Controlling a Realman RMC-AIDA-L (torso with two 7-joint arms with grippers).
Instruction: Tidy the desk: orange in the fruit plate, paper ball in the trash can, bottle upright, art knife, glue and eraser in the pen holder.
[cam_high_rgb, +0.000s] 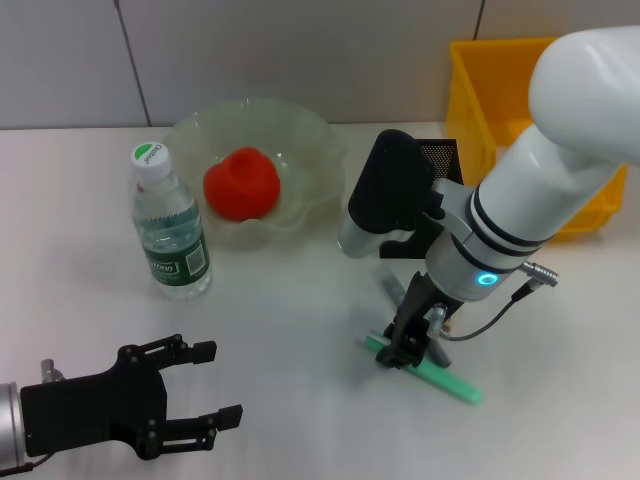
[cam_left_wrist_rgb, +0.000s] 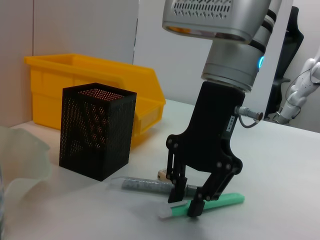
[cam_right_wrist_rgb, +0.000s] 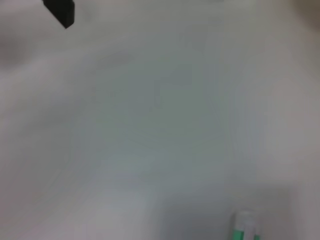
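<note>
white desk (cam_high_rgb: 300, 330), right gripper (cam_left_wrist_rgb: 186, 202) (spread) straddling green art knife (cam_left_wrist_rgb: 220, 202)

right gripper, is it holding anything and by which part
Nothing held yet. The right gripper stands open astride the green art knife on the desk, near one end. The left gripper is open and empty.

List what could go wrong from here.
The right gripper straddles the green art knife near one end, so the knife may tilt or slip if lifted.

The glue tube and eraser lie right beside the knife, and the gripper could knock them.

The pen holder is tall and narrow, so the knife might catch on its rim.
</note>
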